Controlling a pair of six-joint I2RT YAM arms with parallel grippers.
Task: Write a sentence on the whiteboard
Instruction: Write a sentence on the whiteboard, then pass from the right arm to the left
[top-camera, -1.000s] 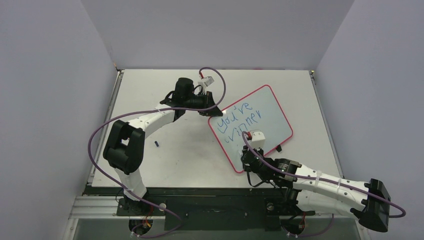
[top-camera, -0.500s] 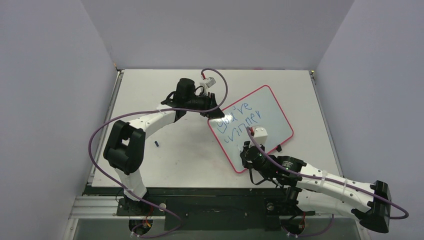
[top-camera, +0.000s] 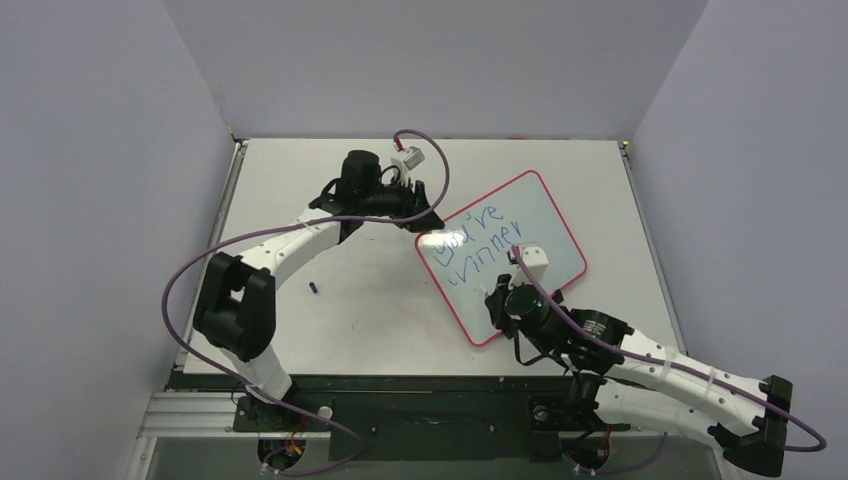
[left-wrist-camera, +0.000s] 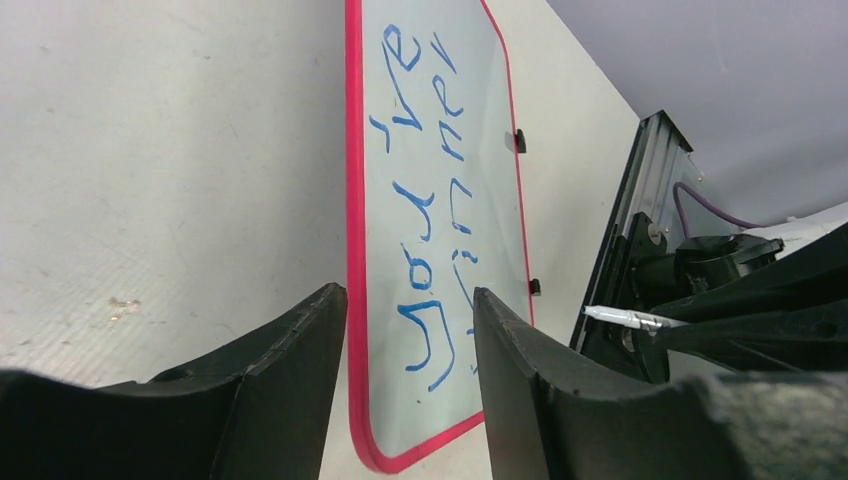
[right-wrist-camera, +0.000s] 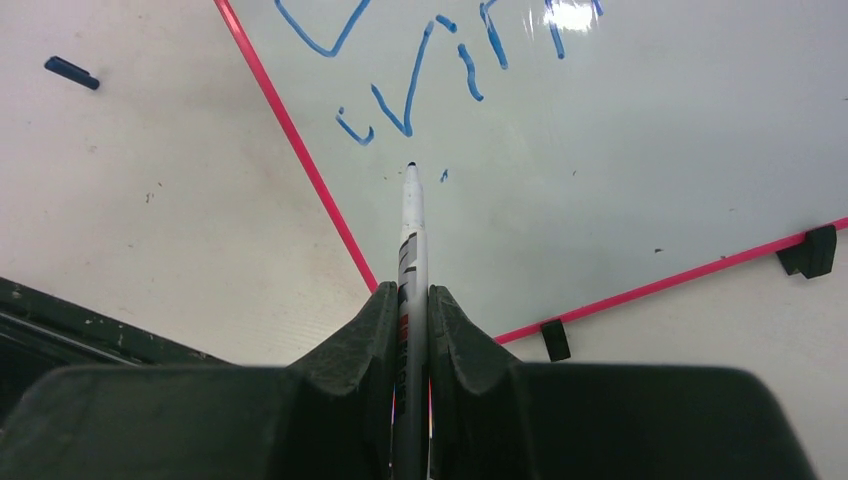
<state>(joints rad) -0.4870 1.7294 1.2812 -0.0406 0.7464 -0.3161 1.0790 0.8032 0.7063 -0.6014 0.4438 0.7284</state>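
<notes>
The whiteboard (top-camera: 548, 228), pink-framed, lies tilted on the table right of centre. The sentence (top-camera: 482, 240) in blue reads "You're" over "winner". My left gripper (top-camera: 424, 214) stands open at the board's upper-left corner. In the left wrist view its fingers (left-wrist-camera: 300, 340) straddle the pink frame (left-wrist-camera: 352, 200) without pinching it, and the lettering (left-wrist-camera: 425, 210) runs between them. My right gripper (top-camera: 497, 293) is shut on a white marker pen (right-wrist-camera: 412, 215). The pen's tip sits just below the lower line of writing (right-wrist-camera: 440, 60), over bare board (right-wrist-camera: 620, 180).
A small dark pen cap (top-camera: 314, 288) lies on the table left of the board, also seen as the cap (right-wrist-camera: 71, 72). Two black feet (right-wrist-camera: 810, 250) stick out at the board's near edge. Grey walls close in the table on three sides.
My left gripper has opened off the board's corner and drawn back a little. My right arm has carried the pen straight up over the board.
</notes>
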